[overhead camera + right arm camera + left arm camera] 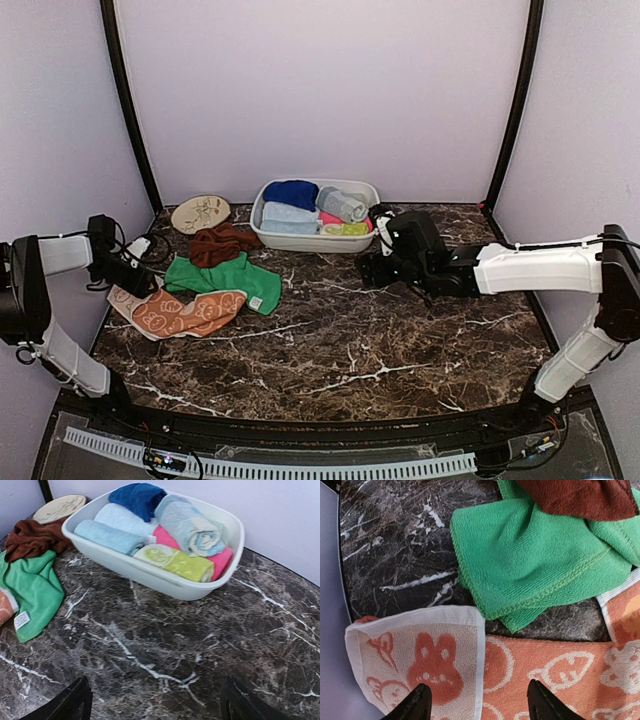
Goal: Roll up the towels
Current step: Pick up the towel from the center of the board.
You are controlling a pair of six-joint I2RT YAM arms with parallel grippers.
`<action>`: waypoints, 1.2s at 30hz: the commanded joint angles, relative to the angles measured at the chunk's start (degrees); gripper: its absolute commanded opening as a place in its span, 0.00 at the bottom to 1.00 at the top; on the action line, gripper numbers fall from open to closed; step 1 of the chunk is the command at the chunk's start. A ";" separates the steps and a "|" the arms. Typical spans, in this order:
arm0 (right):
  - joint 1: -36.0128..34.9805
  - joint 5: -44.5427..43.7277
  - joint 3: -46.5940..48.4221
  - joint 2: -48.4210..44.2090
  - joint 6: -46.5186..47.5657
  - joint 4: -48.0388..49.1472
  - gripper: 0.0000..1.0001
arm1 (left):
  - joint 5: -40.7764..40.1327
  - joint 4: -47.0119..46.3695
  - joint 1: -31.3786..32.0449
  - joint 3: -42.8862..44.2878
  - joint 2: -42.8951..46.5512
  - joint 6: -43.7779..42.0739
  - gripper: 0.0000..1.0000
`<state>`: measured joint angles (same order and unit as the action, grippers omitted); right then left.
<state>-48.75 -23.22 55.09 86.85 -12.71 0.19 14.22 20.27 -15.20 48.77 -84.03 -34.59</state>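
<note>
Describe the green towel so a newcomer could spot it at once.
Start at the white basin at the far edge. Left of it lie three loose towels; the green towel sits between the brown towel and the orange towel. Only it has a white tag.

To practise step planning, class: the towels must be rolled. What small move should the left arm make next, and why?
Probably lower the left gripper and pinch the orange towel at its folded-over corner: the jaws stand open above it, empty, and the towel lies unrolled.
</note>
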 commanded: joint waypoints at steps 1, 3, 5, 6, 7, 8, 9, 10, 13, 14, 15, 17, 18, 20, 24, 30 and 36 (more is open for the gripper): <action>-5.29 -1.43 4.38 3.72 -2.56 -0.07 0.86 | -3.94 -0.20 0.02 -0.93 -2.16 -1.84 0.66; -7.78 -1.34 5.95 5.93 -2.19 0.07 0.85 | -4.79 -1.05 0.00 -0.57 -4.01 -0.81 0.63; -10.18 -2.35 7.80 8.02 -1.16 -0.41 0.84 | -4.25 -1.29 -0.02 0.24 -6.07 0.40 0.61; -11.08 -2.65 8.61 8.90 -0.86 -0.84 0.83 | -3.66 -1.10 0.06 0.73 -6.93 1.21 0.60; -11.96 -2.62 9.39 9.63 -0.63 -1.09 0.83 | -3.00 -0.78 0.08 1.54 -7.80 1.87 0.59; -12.50 -2.55 9.92 10.27 -0.57 -1.40 0.82 | -2.44 -0.57 0.08 1.97 -8.52 2.44 0.58; -12.94 -2.34 10.29 10.67 -0.64 -1.60 0.81 | -2.13 -0.46 0.13 2.33 -9.43 2.83 0.57; -13.29 -2.17 10.53 11.00 -0.74 -1.71 0.81 | -2.23 -0.72 0.09 2.59 -10.07 3.20 0.56; -14.05 -1.87 10.56 11.40 -1.18 -1.91 0.78 | -3.22 -2.37 0.08 2.67 -10.90 3.93 0.46; -14.23 -1.75 10.56 11.43 -1.37 -1.94 0.77 | -3.25 -2.53 0.08 2.84 -11.06 4.12 0.43; -14.38 -1.59 10.56 11.38 -1.58 -1.99 0.76 | -2.93 -2.48 0.08 3.12 -11.09 4.55 0.39; -14.52 -1.14 10.56 11.33 -1.94 -2.16 0.75 | -1.46 -1.47 0.08 3.83 -10.80 5.18 0.33; -14.55 -0.93 10.56 11.43 -1.99 -2.18 0.74 | -0.72 -0.98 0.08 4.08 -10.47 5.56 0.31; -14.70 -0.40 10.56 11.62 -2.07 -2.35 0.73 | 0.31 -0.45 0.13 4.29 -9.54 6.08 0.30; -14.93 0.42 12.94 12.48 -2.01 -3.10 0.71 | 1.21 0.56 0.17 4.30 -7.83 6.04 0.31; -15.09 1.02 13.79 12.91 -1.97 -3.80 0.66 | -1.29 -0.98 0.17 3.64 -8.07 5.70 0.29; -15.14 1.25 13.90 12.62 -2.22 -4.55 0.61 | -2.70 -2.42 0.17 4.08 -10.40 6.22 0.27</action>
<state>-63.13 -22.39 67.51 98.91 -14.17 -4.21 12.78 18.83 -15.20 52.12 -93.95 -29.26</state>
